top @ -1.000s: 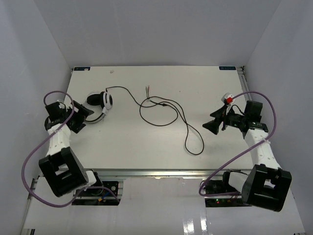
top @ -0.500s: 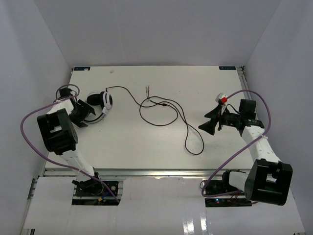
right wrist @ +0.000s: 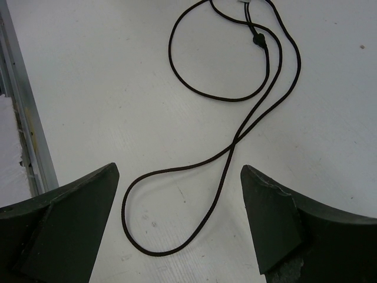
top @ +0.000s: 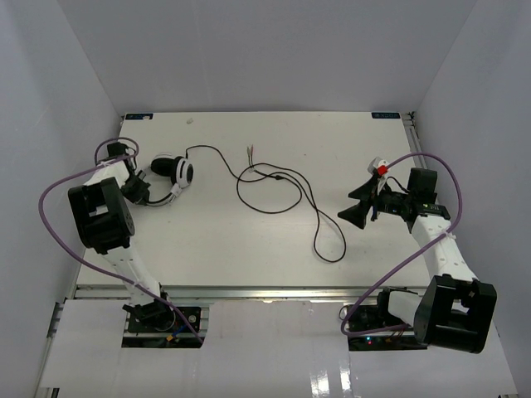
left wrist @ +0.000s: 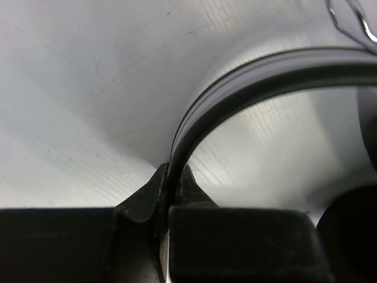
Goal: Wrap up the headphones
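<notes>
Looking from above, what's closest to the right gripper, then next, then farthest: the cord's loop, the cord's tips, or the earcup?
1. Cord's loop, just left of the right gripper, near side.
2. Cord's tips, middle, toward the back.
3. Earcup, far left side.

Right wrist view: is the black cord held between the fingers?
No, the cord lies loose on the table, and the two fingers stand wide apart.

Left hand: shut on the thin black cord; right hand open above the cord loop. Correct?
No. Left wrist view: the left hand is shut on the dark curved headband of the white-and-black over-ear headphones, not the thin black cord. Right hand is open above it.
</notes>
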Controlling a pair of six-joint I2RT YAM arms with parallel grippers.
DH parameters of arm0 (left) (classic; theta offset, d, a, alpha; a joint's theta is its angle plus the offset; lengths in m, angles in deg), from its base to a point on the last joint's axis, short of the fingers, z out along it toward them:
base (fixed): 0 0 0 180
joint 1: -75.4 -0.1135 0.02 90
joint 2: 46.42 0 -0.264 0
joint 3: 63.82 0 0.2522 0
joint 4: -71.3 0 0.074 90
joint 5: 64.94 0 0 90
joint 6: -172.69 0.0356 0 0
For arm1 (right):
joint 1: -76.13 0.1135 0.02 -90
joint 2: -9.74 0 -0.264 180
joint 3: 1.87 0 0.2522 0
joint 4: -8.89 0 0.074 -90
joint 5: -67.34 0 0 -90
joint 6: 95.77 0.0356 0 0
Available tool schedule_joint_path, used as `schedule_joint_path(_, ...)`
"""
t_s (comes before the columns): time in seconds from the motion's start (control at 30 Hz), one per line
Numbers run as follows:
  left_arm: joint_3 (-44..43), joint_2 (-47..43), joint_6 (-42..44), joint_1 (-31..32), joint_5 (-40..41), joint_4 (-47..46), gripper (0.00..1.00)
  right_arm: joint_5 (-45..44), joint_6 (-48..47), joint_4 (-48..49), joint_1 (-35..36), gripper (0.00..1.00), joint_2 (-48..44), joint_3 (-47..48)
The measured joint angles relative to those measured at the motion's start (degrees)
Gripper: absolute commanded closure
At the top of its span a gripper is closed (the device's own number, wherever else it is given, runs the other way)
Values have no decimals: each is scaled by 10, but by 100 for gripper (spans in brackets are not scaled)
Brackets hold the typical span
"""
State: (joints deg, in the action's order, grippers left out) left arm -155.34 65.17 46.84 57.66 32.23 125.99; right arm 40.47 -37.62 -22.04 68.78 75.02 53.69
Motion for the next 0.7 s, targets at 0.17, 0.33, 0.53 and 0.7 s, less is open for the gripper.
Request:
schedule_joint_path(0.17,47,-50,58,9,-31,-42,100,23,-34,-32,1,10,1,3)
schedule_joint_path(0.33,40,-157,145,150,-12,-59,100,38,-167,-125,38,10,20,41)
schedule_joint_path(0.53,2,-303,154,342,-84,-78,100,-25,-39,45,115,10,-16,50)
schedule_joint_path(0.7,-24,-372,122,332,-142,-68,100,-28,96,187,167,10,60,144)
